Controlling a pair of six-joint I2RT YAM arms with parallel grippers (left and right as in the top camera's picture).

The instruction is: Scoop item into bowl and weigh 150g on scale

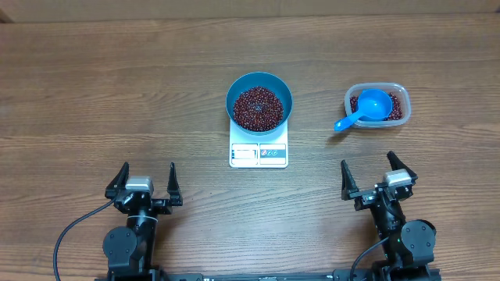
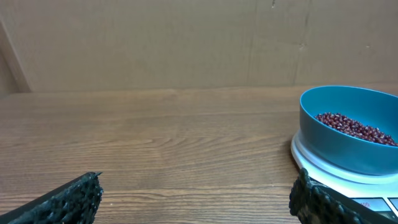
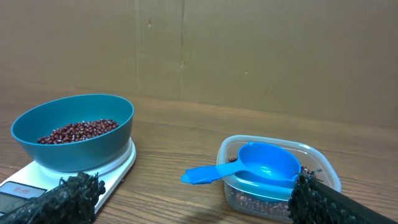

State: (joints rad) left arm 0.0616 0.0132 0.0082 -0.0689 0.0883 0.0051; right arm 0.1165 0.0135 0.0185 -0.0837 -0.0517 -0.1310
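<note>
Jaws on both arms stand fully spread with nothing between them. The left gripper sits at the lower left of the overhead frame and the right gripper at the lower right. Neither touches any object.

The bowl sits on the scale at frame centre, above and between the two grippers and well apart from both. The beans form a dark heap across the bowl floor. The scale's display and button panel face the lower edge of the frame; its readout is too small to read.

In the left wrist view the bowl shows at the right edge, beyond the right-hand finger. In the right wrist view it shows at the left.

At the upper right of the overhead frame is a clear tub with more beans in it. A blue scoop rests in the tub, its handle sticking out over the lower-left rim. The tub is nearer the right gripper. Bare wooden table lies between each gripper and the objects.
</note>
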